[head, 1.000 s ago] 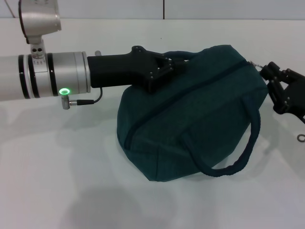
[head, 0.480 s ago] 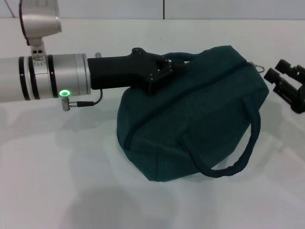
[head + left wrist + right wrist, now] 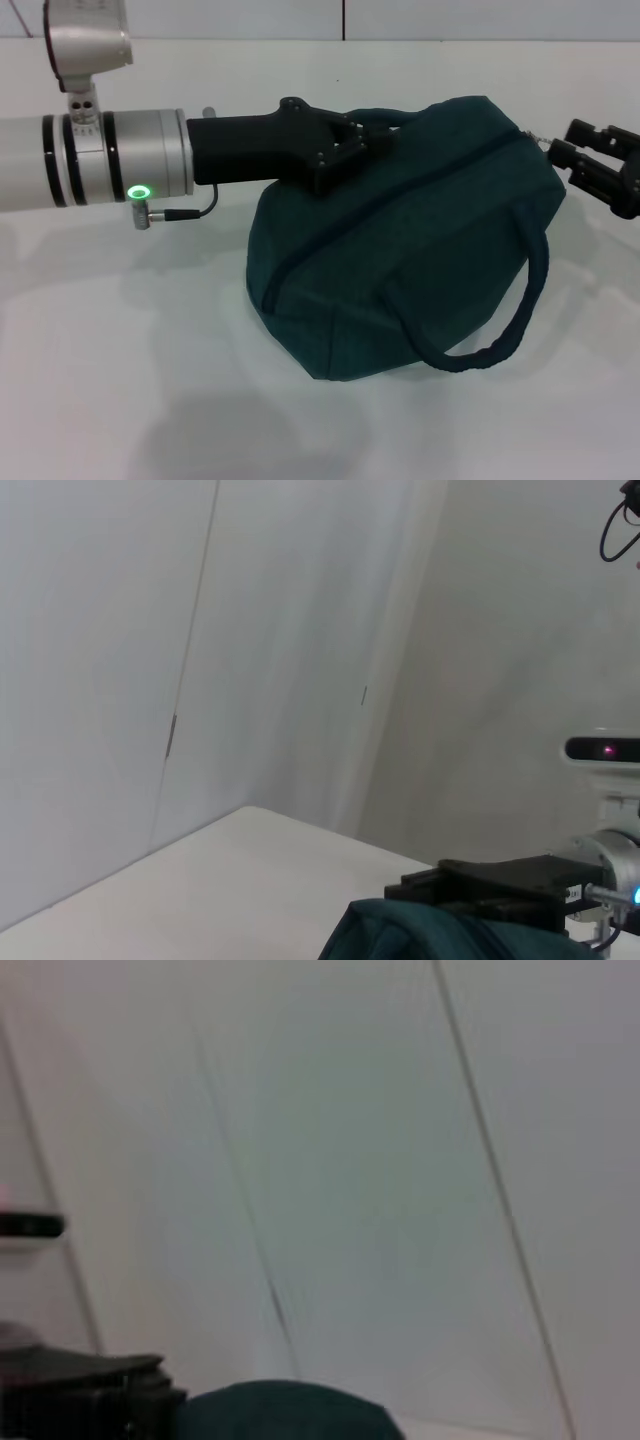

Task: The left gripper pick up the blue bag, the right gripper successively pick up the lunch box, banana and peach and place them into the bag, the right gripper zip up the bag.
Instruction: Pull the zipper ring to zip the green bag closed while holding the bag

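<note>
Left gripper (image 3: 372,135): fingertips closed at the far handle (image 3: 385,119) of the blue bag (image 3: 400,240); the arm is cut off by the head view's left edge. Right gripper (image 3: 562,143): body cropped by the head view's right edge, and the small metal zipper pull (image 3: 541,139) beside its fingers is too small to tell whether it is touched. Bag contents: hidden under the cloth; both wrist views catch only a cropped sliver of the bag at their lower edges, the right one blurred.
</note>
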Motion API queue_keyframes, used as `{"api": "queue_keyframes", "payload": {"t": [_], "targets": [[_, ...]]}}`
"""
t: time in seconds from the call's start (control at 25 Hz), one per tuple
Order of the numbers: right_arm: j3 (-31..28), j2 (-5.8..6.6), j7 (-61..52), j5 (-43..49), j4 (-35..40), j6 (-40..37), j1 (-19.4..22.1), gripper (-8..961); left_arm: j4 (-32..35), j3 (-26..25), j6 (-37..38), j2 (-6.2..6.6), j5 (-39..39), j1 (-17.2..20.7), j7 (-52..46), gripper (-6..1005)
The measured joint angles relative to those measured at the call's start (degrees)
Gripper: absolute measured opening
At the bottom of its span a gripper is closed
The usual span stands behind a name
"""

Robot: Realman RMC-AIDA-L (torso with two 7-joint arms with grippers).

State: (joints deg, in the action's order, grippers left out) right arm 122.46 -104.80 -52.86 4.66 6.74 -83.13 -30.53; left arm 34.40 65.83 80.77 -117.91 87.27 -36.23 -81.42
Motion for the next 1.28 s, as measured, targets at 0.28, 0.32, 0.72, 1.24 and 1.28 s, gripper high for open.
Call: {"api": "queue_keyframes", "payload": {"t": [0.28,0.32,0.72,1.24,1.28], "targets": [[-0.32,0.24,1.08,1.51,-0.06,0.1,-0.74,437,0.16,0.0,-0.01,-0.19,-0.09,0.07,0.12,25],[-0.35,0.24,1.37,1.48,-0.06,0.15,-0.78,436,0.16,0.0,-0.01,-0.2,-0.09,0.07,0.12,25],[-0.13,1.01,1.55,4.98,-0.15,3.15,-3.2,426,0.14,0.0,-0.09,-0.21,-0.1,-0.14,0.29,26],[-0.29,0.39,4.57,5.88,0.36,3.91,-4.58,411,0.14,0.0,-0.09,-0.12,-0.31,0.17,0.82,26],[-0.31,0.34,4.82,5.88,0.45,3.9,-4.58,410,0.14,0.0,-0.1,-0.12,-0.25,0.2,0.82,26]]}}
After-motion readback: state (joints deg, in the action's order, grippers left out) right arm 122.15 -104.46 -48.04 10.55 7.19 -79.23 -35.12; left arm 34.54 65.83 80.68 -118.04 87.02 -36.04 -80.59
